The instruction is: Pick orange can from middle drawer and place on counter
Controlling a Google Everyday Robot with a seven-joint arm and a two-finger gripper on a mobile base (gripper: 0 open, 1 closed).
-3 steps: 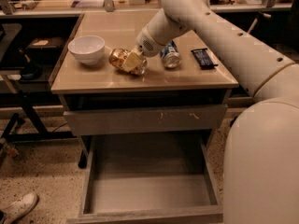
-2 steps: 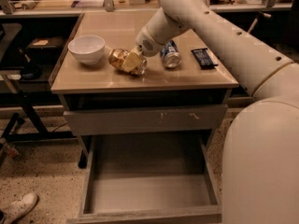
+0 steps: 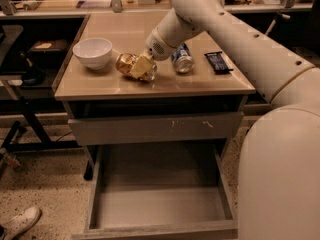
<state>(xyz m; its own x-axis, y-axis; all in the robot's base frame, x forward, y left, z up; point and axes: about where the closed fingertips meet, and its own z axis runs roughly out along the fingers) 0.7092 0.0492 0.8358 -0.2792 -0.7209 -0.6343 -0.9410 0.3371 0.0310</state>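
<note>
The orange can (image 3: 126, 63) is tilted on the counter (image 3: 150, 86), right of a white bowl. My gripper (image 3: 141, 67) is at the can, with its pale fingers (image 3: 140, 65) opening around the can's right end. The can rests on or just above the tabletop; I cannot tell which. The middle drawer (image 3: 160, 204) is pulled out below, and its grey floor is bare. My arm reaches in from the upper right.
A white bowl (image 3: 92, 51) stands at the counter's left. A blue-and-silver can (image 3: 182, 59) and a black packet (image 3: 218, 62) lie at the right. A closed grey drawer front with white scuffs (image 3: 150, 129) sits under the counter. A white shoe (image 3: 20, 223) is on the floor at the lower left.
</note>
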